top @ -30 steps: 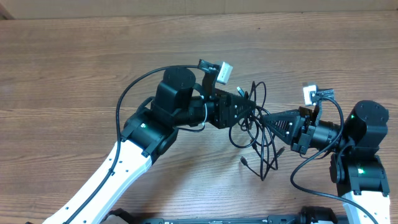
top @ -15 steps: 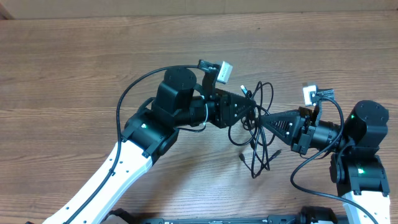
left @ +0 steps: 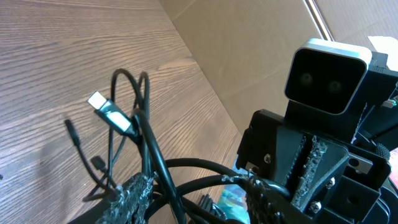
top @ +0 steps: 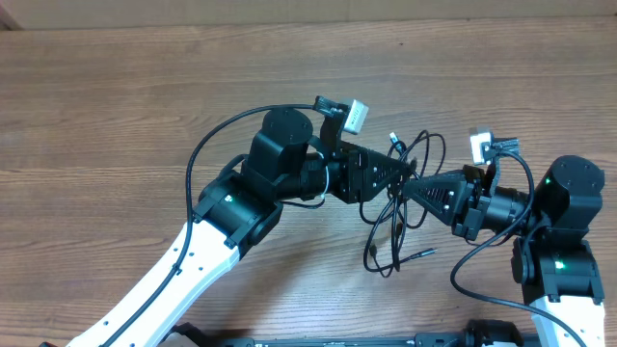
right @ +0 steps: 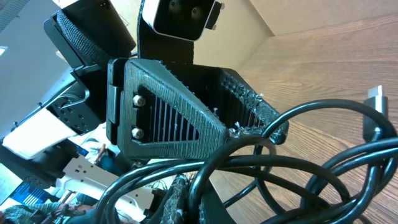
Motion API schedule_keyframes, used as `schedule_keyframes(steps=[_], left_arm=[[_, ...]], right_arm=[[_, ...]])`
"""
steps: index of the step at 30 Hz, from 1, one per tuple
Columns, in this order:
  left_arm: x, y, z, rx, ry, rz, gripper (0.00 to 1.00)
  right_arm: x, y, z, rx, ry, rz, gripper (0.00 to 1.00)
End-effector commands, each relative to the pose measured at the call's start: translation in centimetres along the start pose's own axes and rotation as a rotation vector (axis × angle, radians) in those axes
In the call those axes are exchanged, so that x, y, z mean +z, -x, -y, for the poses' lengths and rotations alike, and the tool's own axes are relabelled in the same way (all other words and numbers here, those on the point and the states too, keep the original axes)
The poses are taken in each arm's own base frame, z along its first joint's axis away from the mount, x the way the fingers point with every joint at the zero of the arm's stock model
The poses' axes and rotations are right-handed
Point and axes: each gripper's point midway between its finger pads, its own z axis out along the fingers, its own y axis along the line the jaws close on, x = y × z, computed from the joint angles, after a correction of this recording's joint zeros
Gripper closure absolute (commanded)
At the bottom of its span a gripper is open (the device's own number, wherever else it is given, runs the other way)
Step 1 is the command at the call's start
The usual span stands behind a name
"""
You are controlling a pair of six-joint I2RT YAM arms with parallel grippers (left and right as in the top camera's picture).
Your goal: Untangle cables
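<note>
Wood-grain table [top: 116, 106] fills the overhead view. Its far edge runs along 12 o'clock, with a paler surface beyond it. Bare wood lies open from 8 o'clock round to 1 o'clock. The crowded part is the centre and the side from 3 to 6 o'clock.

Two arms work here. The left arm [top: 222, 207] reaches in from 7 o'clock and the right arm [top: 564, 217] stands at 4 o'clock. Their tips almost meet just right of centre.

The cables [top: 397, 226] are bunched between those two tips as one knot of thin black cords. Loops spread toward 1 o'clock and strands trail toward 6 o'clock. How many cords make up the knot cannot be told. Several plug ends show, among them a silver plug [top: 393, 139] at 12 o'clock of the knot and two small dark ends, one [top: 371, 253] at 7 o'clock and one [top: 427, 253] at 5 o'clock.

The left pincer [top: 408, 173] stands part open. In its wrist view the fingers [left: 138, 193] are well apart, with cords running across the gap and not pinched. The right pincer [top: 406, 190] is closed tight, with a strand of the cables caught at its tip.
</note>
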Motion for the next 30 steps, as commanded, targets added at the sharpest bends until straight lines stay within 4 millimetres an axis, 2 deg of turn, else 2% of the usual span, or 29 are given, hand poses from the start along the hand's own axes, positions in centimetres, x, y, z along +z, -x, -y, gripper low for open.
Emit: schedule_keyframes(steps=[1, 6, 9, 13, 18, 23, 29, 30], left_arm=[[0.3, -0.1, 1.1, 0.017, -0.027, -0.008, 0.49], [0.3, 0.0, 1.2, 0.019, -0.029, -0.006, 0.51], [0.3, 0.0, 1.2, 0.02, -0.03, -0.006, 0.49], [0.3, 0.6, 0.5, -0.013, 0.01, 0.027, 0.51], [0.3, 1.1, 0.3, -0.035, 0.026, 0.053, 0.47], [0.3, 1.1, 0.3, -0.033, 0.024, 0.055, 0.57], [0.7, 0.8, -0.1, -0.043, 0.028, 0.038, 0.56], [0.8, 0.6, -0.4, -0.05, 0.034, 0.031, 0.59]], right_arm=[[-0.2, 0.4, -1.5, -0.052, 0.033, -0.005, 0.96], [-0.2, 0.4, -1.6, -0.06, 0.042, -0.008, 0.96], [-0.2, 0.2, -2.5, -0.09, 0.086, -0.026, 0.96], [-0.3, 0.1, -2.8, -0.096, 0.103, -0.035, 0.96], [-0.3, 0.0, -2.9, -0.096, 0.112, -0.041, 0.96], [-0.3, 0.0, -3.0, -0.096, 0.114, -0.042, 0.96], [-0.3, 0.0, -3.0, -0.101, 0.114, -0.041, 0.96], [-0.3, 0.0, -3.0, -0.103, 0.114, -0.04, 0.96]])
